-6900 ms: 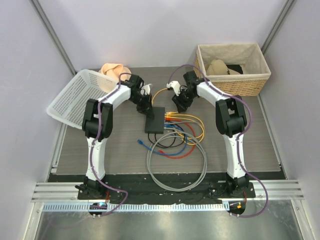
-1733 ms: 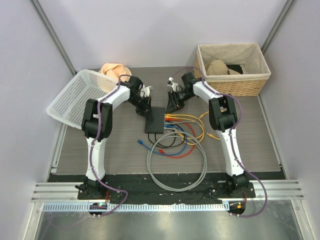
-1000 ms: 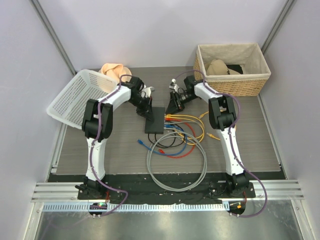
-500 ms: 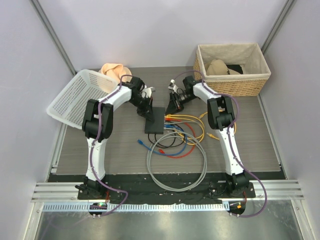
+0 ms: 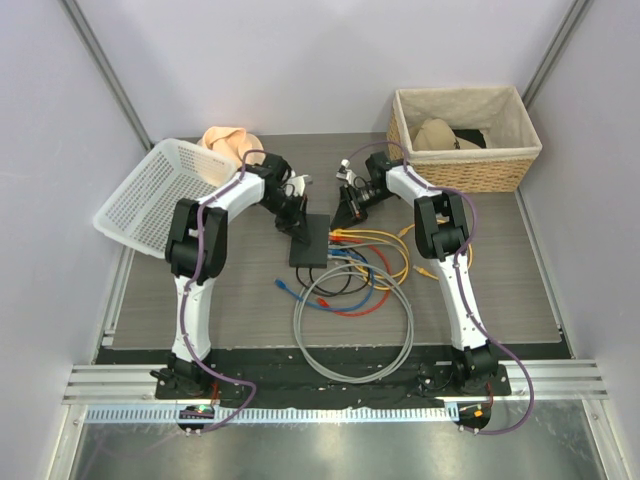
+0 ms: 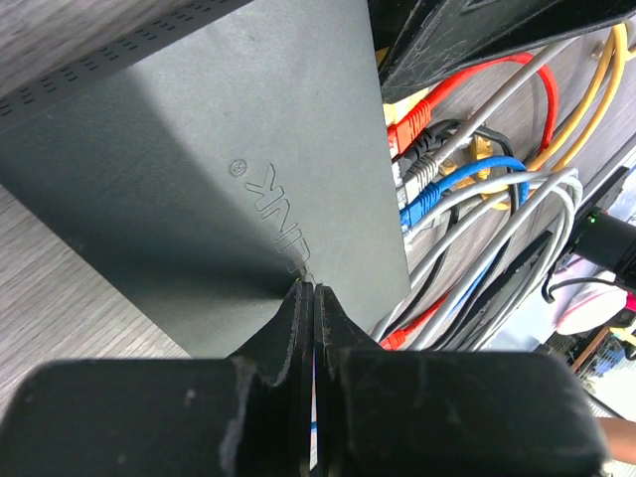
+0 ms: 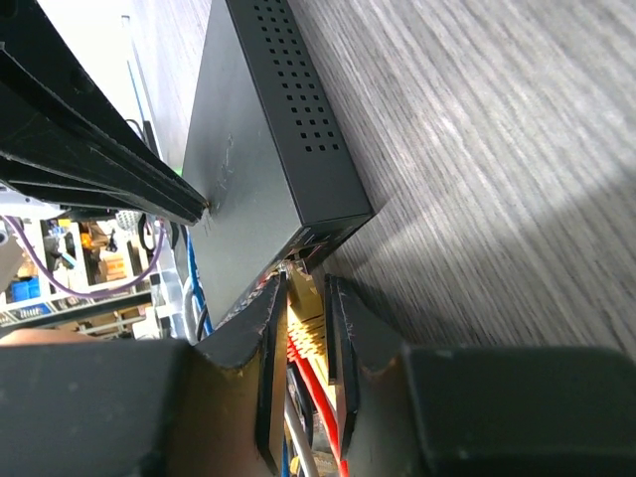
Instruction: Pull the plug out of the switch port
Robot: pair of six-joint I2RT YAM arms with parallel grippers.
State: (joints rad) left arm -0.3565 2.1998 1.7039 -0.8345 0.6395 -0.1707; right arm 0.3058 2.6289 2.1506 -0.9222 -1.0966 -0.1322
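Observation:
The black switch [image 5: 310, 240] lies flat mid-table with yellow, red, grey and blue cables plugged along its right edge. My left gripper [image 5: 298, 222] is shut and empty, its tips [image 6: 306, 290] pressing on the switch's top [image 6: 199, 169]. My right gripper [image 5: 344, 216] is at the far end of the socket row. In the right wrist view its fingers [image 7: 306, 288] close on a yellow plug [image 7: 310, 316] seated in the end socket of the switch [image 7: 248, 169].
A grey cable coil [image 5: 350, 340] and loose red, blue and yellow cables [image 5: 385, 255] lie right of and in front of the switch. A white mesh basket [image 5: 150, 190] stands far left. A wicker basket [image 5: 480, 175] stands far right.
Since the earliest frame my right gripper has moved to the switch's far socket end, and a yellow cable it held now lies at the right. Almost nothing moved in the last half second.

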